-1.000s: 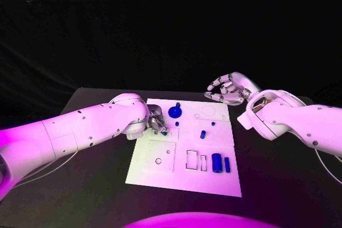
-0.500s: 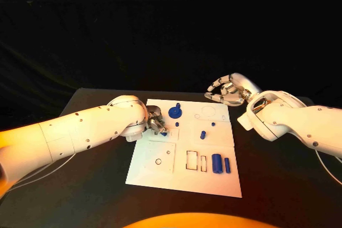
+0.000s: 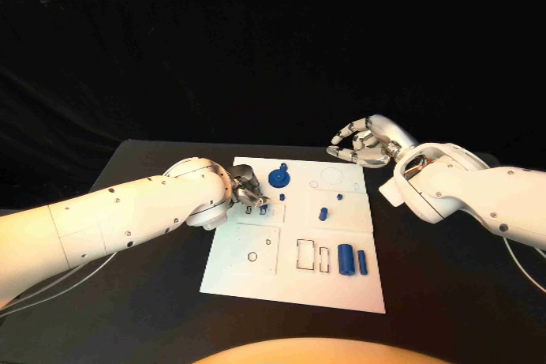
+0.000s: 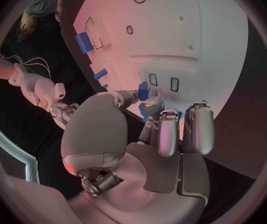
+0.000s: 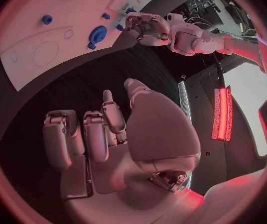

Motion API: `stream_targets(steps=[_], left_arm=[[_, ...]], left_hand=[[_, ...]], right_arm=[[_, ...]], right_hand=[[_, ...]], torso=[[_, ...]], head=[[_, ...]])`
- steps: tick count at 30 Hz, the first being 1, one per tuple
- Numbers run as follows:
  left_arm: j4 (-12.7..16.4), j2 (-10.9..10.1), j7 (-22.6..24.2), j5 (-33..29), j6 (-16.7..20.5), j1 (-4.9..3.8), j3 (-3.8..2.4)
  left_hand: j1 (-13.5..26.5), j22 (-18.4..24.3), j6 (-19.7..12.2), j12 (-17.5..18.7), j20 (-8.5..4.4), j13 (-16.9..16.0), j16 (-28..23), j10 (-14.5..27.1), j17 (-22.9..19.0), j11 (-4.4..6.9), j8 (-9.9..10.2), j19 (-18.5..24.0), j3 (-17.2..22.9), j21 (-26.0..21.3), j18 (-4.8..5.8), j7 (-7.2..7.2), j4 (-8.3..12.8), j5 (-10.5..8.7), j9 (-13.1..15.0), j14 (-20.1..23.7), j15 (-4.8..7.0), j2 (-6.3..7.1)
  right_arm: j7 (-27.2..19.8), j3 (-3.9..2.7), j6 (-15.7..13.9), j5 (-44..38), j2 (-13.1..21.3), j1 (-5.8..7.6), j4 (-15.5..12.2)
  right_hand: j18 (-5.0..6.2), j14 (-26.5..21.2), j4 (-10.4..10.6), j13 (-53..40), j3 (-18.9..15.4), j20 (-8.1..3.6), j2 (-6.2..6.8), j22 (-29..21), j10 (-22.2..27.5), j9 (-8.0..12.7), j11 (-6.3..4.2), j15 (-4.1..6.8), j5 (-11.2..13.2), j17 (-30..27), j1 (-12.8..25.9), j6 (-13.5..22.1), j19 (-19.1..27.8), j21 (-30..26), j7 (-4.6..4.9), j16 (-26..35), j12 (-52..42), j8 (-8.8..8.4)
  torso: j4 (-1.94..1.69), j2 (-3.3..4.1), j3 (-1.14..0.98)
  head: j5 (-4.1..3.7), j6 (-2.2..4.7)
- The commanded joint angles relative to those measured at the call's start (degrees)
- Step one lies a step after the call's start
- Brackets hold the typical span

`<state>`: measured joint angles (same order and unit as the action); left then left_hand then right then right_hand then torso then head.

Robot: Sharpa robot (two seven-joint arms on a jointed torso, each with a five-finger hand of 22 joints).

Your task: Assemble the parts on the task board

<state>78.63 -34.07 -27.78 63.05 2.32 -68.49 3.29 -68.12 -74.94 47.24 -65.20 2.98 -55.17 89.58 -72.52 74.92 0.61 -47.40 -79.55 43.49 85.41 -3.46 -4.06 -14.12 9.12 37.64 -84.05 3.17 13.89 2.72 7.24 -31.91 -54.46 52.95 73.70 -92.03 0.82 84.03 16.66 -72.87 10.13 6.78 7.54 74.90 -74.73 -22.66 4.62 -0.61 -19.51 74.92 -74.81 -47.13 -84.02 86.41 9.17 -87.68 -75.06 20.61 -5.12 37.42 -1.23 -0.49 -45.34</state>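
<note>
Down at the left edge of the white rectangular task board (image 3: 298, 238), the left hand (image 3: 249, 193) was bent low over the plate, its silver fingers (image 4: 161, 134) drawn together round a small blue part (image 4: 143, 90) that they pinched just above the board. From the head view the hand's own bulk covered most of that piece, so its shape could not be made out. The right hand (image 3: 362, 143) hung off the board's far right corner, above the black table (image 3: 136, 317), its fingers (image 5: 83, 137) curled in toward the palm with nothing in them. Other blue pieces were on the plate: a round blue knob-like part (image 3: 280, 177) near the far edge, a small blue peg (image 3: 323, 215) in the middle, and two blue cylinders (image 3: 345, 260) standing side by side nearer the robot. Whether those were seated in sockets or merely resting was hard to tell.
</note>
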Motion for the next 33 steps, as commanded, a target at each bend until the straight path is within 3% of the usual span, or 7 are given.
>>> stream_targets(steps=[1, 15, 33], left_arm=[[0.33, -0.02, 2.04, 0.26, 4.61, 0.29, -0.05], [-0.99, 0.43, 2.19, 5.17, 5.47, 2.17, 0.16], [-0.8, 0.05, 0.77, 4.55, -0.47, 2.41, 0.18]], left_hand=[[-0.31, -2.49, 0.74, -0.22, 0.01, -0.09, 0.2, -0.52, 14.68, -0.02, -0.25, -0.53, 11.26, 0.23, 0.48, 0.34, 11.27, 0.28, 0.25, -5.82, 0.52, -0.09], [-0.23, -3.07, 1.0, -0.54, -0.12, -0.47, 0.16, -0.98, 14.6, 0.09, -0.26, -1.04, 11.52, 0.47, 0.61, 0.43, 11.44, 0.49, 0.23, -5.79, 0.64, 0.15], [-0.1, -3.18, 1.2, -0.4, -0.24, -0.29, 0.28, -1.05, 14.83, 0.16, -0.25, -1.15, 11.77, 0.53, 0.64, 0.5, 11.54, 1.0, 0.21, -5.87, 0.72, 0.38]], right_arm=[[-0.49, 0.0, 0.21, -0.64, 0.04, -0.03, -0.11], [-0.53, 0.0, 0.23, -0.64, 0.15, -0.05, -0.06], [-0.54, 0.0, 0.29, -0.64, 0.18, -0.1, 0.03]], right_hand=[[0.32, 4.36, 0.05, 0.05, 0.22, -0.43, -0.05, 12.24, 0.11, -0.08, -0.3, 0.41, -0.15, 8.12, 0.51, -0.22, -3.22, -0.31, -0.18, 0.24, 0.19, 0.19], [0.32, 4.36, 0.05, 0.05, 0.22, -0.43, -0.05, 12.24, 0.11, -0.08, -0.3, 0.41, -0.15, 8.12, 0.51, -0.22, -3.22, -0.31, -0.18, 0.24, 0.19, 0.19], [0.32, 4.36, 0.04, 0.05, 0.27, -0.44, -0.13, 12.24, 0.1, -0.08, -0.32, 0.42, -0.32, 8.13, 0.66, -0.26, -3.22, -0.31, -0.2, 0.25, 0.18, 0.26]], torso=[[-0.04, -0.04, 0.04], [0.15, 0.0, 0.02], [0.16, 0.0, -0.05]], head=[[0.03, -0.03], [0.11, -0.09], [0.09, -0.45]])
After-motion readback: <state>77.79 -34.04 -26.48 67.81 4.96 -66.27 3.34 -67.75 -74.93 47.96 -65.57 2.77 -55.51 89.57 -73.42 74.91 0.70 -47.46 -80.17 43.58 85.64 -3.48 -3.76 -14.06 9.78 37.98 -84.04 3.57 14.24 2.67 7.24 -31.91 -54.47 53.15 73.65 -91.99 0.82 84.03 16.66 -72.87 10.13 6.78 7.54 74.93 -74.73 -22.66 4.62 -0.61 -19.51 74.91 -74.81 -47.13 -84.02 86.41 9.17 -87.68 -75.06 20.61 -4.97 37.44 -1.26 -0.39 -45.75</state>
